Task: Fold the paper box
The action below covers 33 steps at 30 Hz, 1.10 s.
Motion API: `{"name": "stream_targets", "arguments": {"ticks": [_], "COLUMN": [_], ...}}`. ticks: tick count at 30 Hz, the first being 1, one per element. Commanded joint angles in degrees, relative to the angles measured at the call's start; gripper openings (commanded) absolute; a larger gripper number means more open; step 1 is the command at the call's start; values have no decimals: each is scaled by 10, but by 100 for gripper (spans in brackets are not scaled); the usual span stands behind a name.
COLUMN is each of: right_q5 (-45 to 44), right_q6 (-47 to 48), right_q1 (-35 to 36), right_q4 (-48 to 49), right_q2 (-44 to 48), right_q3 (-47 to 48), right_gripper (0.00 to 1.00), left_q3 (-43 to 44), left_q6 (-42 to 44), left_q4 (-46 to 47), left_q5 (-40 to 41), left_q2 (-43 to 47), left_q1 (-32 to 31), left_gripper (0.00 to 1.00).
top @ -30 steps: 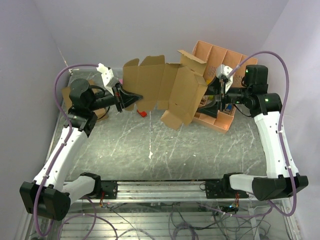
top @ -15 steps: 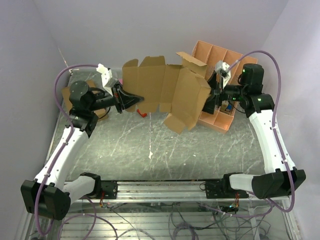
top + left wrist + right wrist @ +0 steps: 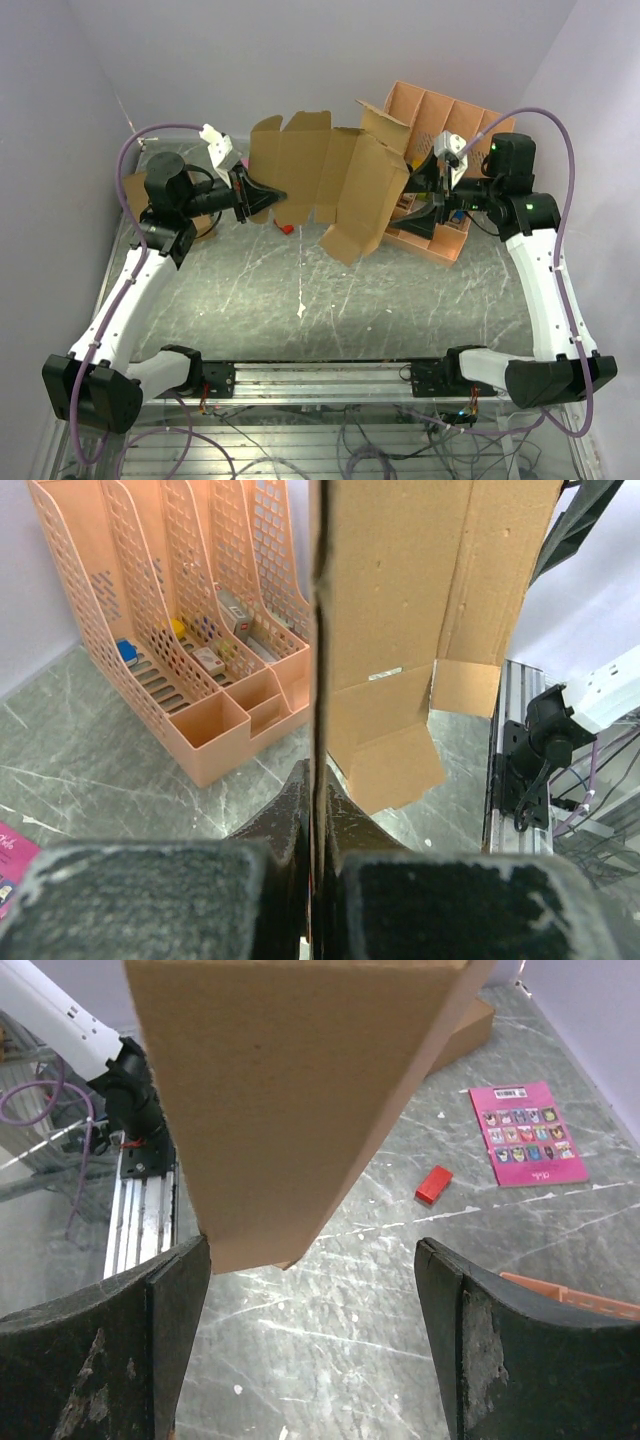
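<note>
White arms [image 3: 120, 300], blk joints [image 3: 165, 186], purple cables [image 3: 124, 155]

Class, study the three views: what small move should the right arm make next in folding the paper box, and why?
Probably close the right gripper on the free end panel of the paper box. Its jaws stand open with that panel's lower corner hanging between them, while the left gripper is shut on the opposite edge, holding the sheet aloft.

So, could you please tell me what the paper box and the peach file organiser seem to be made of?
The paper box looks like thin brown cardboard: matte, with creased fold lines and a raw cut edge. The file organiser seems to be moulded plastic: peach, smooth and slightly glossy, with walls pierced in a regular grid.
</note>
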<state>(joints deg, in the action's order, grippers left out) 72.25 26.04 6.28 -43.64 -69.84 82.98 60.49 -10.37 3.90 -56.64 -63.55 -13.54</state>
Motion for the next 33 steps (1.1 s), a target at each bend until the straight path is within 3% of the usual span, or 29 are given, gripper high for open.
{"name": "stream_targets", "arguments": {"ticks": [1,11,17,22,27,31,33], "right_q5": [10,30,47,2,-23,-18,-16], "right_q6": [16,-91,-18,27,30,35,45], "right_q1": [2,5,6,-1,-11,-14,-14], "right_q4": [-19,109,37,-6,-15,-20,-29], "right_q2": [1,-7,-5,30,24,22,20], "right_q3": [6,-30,-11,-21,-20,-16,-12], "right_gripper": [82,73,79,81,71,60,59], "left_q3": [11,6,20,29,24,25,24], "left_q6": [-11,-34,0,15,-12,-3,4], "left_q4": [25,52,4,-23,13,-4,-14], "left_q5": [2,-38,-12,9,-1,-8,-9], "left_q2": [6,6,2,-10,-8,-1,2], "left_q1": [6,6,6,10,11,11,11], "left_gripper": [7,7,7,7,7,7,7]}}
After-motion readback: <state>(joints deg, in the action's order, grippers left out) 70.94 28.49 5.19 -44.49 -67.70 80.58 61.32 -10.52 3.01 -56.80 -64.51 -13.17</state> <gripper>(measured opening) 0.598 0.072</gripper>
